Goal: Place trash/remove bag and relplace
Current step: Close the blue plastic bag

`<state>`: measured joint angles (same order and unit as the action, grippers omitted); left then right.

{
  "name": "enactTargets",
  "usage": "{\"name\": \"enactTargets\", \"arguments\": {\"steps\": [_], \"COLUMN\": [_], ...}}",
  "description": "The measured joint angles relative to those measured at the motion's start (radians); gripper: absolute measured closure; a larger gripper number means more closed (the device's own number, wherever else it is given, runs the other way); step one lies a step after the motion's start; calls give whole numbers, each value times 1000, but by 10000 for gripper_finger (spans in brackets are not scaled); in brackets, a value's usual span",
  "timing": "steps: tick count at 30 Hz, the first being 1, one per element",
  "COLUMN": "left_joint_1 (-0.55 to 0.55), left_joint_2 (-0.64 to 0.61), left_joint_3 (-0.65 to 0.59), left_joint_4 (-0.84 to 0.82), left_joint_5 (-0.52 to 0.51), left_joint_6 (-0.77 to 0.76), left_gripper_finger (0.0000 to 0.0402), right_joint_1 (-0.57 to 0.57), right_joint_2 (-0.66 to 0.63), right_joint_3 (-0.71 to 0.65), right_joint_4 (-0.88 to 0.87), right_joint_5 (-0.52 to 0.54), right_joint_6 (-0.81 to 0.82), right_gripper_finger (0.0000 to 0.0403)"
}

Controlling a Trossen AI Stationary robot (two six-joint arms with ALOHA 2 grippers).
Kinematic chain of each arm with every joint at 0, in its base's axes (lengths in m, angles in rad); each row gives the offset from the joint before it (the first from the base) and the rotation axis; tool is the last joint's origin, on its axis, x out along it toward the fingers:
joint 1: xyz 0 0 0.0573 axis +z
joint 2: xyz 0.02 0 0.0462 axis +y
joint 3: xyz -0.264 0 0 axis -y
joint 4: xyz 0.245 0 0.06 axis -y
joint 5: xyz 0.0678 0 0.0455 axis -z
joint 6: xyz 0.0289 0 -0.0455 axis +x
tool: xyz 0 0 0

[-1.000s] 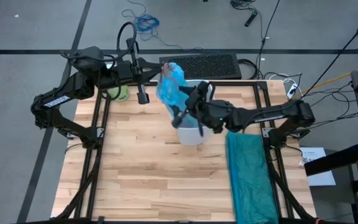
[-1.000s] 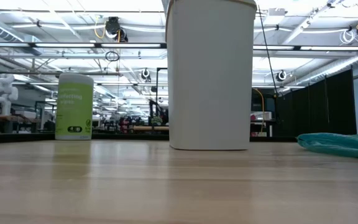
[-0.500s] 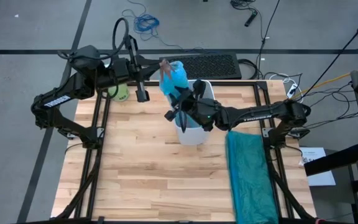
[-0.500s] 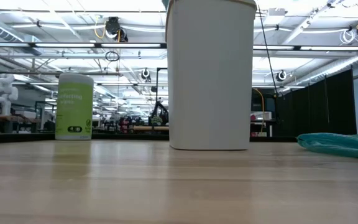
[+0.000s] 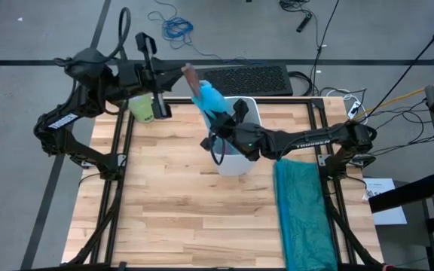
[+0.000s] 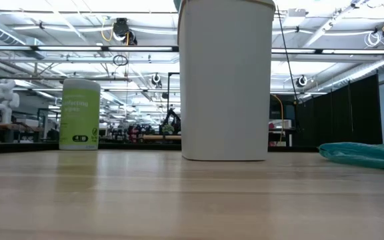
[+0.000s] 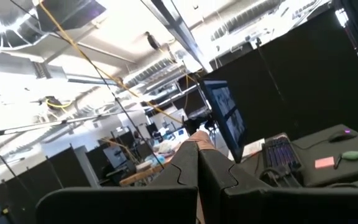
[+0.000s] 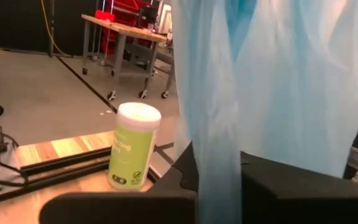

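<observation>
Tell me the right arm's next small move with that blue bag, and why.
Probably let go of it. The right gripper is shut on the light-blue bag, which hangs above the white wastebasket; its lower end may still be inside. The left gripper, shut, is raised off to the side.

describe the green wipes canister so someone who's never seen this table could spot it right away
Start from the wooden table and go to its far left corner, beside the left arm. The green canister stands upright there on its own, apart from the white wastebasket. Its lime-green body and white cap set it apart from the flat teal bag along the right side.
</observation>
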<state>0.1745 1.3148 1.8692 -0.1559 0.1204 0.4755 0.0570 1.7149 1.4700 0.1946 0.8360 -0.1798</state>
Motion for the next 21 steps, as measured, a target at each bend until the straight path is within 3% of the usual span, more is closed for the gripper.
{"name": "enactTargets", "arguments": {"steps": [11,17,21], "left_joint_1": [0,0,2], "left_joint_2": [-9,-20,-25], "left_joint_3": [2,7,11], "left_joint_4": [-14,-35,-19], "left_joint_5": [2,-15,-19], "left_joint_6": [1,6,9], "left_gripper_finger": [401,401,401], "right_joint_1": [0,40,84], "right_joint_2": [-3,-24,-65], "right_joint_3": [3,-3,-4], "right_joint_4": [-179,-132,-132], "right_joint_5": [0,-16,-29], "right_joint_6": [126,-24,-69], "right_gripper_finger": [403,396,364]}}
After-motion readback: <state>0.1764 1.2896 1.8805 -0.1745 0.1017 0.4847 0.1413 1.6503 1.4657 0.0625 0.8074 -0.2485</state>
